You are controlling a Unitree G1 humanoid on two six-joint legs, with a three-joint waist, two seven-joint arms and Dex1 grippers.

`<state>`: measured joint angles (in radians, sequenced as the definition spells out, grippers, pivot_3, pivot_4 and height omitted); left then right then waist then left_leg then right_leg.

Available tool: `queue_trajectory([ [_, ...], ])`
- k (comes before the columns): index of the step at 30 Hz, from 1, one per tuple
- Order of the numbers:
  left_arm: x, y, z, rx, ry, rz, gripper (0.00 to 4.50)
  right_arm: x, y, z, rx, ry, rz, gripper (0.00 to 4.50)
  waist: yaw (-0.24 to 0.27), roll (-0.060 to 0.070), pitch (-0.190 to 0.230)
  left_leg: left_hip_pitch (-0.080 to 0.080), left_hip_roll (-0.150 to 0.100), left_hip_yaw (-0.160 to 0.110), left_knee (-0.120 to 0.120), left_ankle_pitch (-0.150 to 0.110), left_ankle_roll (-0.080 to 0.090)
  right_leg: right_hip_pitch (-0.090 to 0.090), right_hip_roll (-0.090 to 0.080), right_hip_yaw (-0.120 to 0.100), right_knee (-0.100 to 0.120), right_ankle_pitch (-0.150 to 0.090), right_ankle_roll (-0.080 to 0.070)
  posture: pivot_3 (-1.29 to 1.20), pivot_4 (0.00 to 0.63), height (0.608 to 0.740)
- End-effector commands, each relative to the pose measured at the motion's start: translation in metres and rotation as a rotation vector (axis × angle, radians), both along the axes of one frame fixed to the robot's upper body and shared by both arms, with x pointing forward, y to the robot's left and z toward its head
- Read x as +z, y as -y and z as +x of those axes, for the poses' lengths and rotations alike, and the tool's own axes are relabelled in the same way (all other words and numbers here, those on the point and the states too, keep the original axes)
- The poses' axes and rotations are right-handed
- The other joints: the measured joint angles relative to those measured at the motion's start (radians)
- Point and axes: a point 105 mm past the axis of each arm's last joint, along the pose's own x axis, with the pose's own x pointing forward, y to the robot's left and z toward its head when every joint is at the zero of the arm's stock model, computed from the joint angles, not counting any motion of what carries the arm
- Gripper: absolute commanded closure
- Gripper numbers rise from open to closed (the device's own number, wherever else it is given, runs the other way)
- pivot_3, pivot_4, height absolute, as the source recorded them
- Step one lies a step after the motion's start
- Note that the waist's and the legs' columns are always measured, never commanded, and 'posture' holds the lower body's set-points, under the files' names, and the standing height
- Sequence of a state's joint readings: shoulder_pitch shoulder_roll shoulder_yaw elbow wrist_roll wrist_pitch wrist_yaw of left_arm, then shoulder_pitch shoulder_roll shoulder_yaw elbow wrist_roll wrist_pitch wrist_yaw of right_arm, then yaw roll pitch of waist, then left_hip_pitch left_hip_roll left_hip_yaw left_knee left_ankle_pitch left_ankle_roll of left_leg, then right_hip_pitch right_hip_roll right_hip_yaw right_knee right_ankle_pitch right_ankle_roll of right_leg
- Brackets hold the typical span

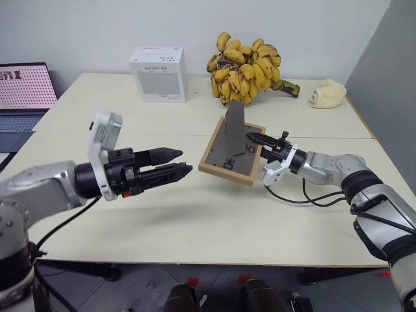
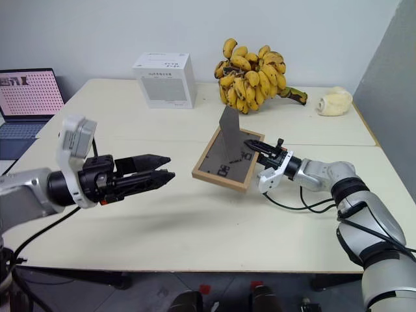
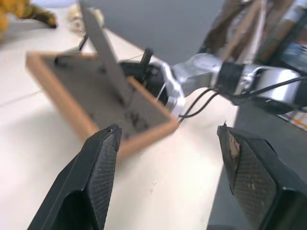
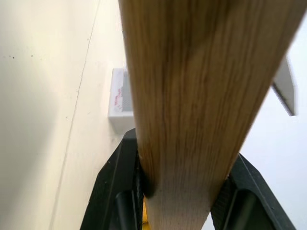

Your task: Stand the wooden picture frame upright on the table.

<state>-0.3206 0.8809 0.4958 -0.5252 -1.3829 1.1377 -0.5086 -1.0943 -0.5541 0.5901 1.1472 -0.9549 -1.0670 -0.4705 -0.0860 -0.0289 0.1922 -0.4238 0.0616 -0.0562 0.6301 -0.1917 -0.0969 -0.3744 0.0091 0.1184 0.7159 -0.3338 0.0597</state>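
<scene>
The wooden picture frame [image 1: 232,153] hangs tilted over the middle of the table [image 1: 195,221], its dark grey back panel turned up toward me and its fold-out stand [image 1: 235,129] swung out and pointing upward. My right gripper [image 1: 260,144] has it by the right-hand edge: in the right wrist view the pale wood rail [image 4: 192,96] sits pinched between my two black fingers [image 4: 120,191], which press against it on either side. The frame's low left corner sits close to the cream tabletop; I cannot tell whether it touches. My left gripper [image 1: 172,163] hovers just left of the frame, pointing level toward it, its fingers spread apart and holding nothing; in the left wrist view the two ribbed pads [image 3: 103,172] stand wide with the frame lying between and beyond them. Further back on the table are a white box [image 1: 158,73], a big bunch of bananas [image 1: 247,68] and a pale lumpy object [image 1: 327,94] at the far right. A laptop [image 1: 25,94] stands off the table's left end.
</scene>
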Motion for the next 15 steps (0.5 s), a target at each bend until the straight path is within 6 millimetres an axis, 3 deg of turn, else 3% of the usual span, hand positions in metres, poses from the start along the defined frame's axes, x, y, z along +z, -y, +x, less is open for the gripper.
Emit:
queue_trajectory([
  [1, 0.009, -0.008, -0.011, 0.097, 0.111, 0.016, 1.08, 0.031, -0.007, 0.011, -0.012, -0.162, 0.213, 3.08, -0.002, -0.002, 0.001, 0.003, 0.000, 0.000, 0.000, 0.000, 0.000, 0.003, 0.000, 0.000, 0.000, 0.000, 0.000, 0.00, 0.150, 0.740],
  [4, 0.003, -0.011, -0.015, 0.140, 0.113, 0.031, 1.08, 0.023, -0.017, 0.022, -0.008, -0.493, 0.329, 3.08, -0.005, -0.004, 0.003, 0.009, 0.001, 0.000, -0.001, 0.000, 0.000, 0.009, 0.000, 0.000, -0.001, 0.000, 0.000, 0.00, 0.150, 0.740],
  [7, -0.002, -0.018, -0.017, 0.198, 0.120, 0.053, 1.08, 0.013, -0.032, 0.021, 0.115, -0.892, 0.429, 3.08, -0.002, -0.003, 0.003, 0.010, 0.001, -0.002, -0.001, 0.000, 0.000, 0.012, 0.001, -0.003, -0.002, 0.000, 0.000, 0.00, 0.150, 0.740],
  [11, -0.007, -0.027, -0.019, 0.268, 0.122, 0.077, 1.08, -0.001, -0.051, -0.006, 0.354, -1.353, 0.421, 3.08, 0.009, -0.001, 0.005, 0.013, 0.002, -0.006, -0.003, 0.000, 0.000, 0.017, 0.001, -0.007, -0.004, -0.001, -0.001, 0.00, 0.150, 0.740],
  [15, -0.010, -0.028, -0.021, 0.288, 0.120, 0.087, 1.08, -0.018, -0.059, -0.034, 0.464, -1.634, 0.366, 3.08, 0.020, 0.002, 0.007, 0.013, 0.002, -0.010, -0.003, 0.000, 0.000, 0.017, 0.001, -0.012, -0.004, -0.003, -0.004, 0.00, 0.150, 0.740],
])
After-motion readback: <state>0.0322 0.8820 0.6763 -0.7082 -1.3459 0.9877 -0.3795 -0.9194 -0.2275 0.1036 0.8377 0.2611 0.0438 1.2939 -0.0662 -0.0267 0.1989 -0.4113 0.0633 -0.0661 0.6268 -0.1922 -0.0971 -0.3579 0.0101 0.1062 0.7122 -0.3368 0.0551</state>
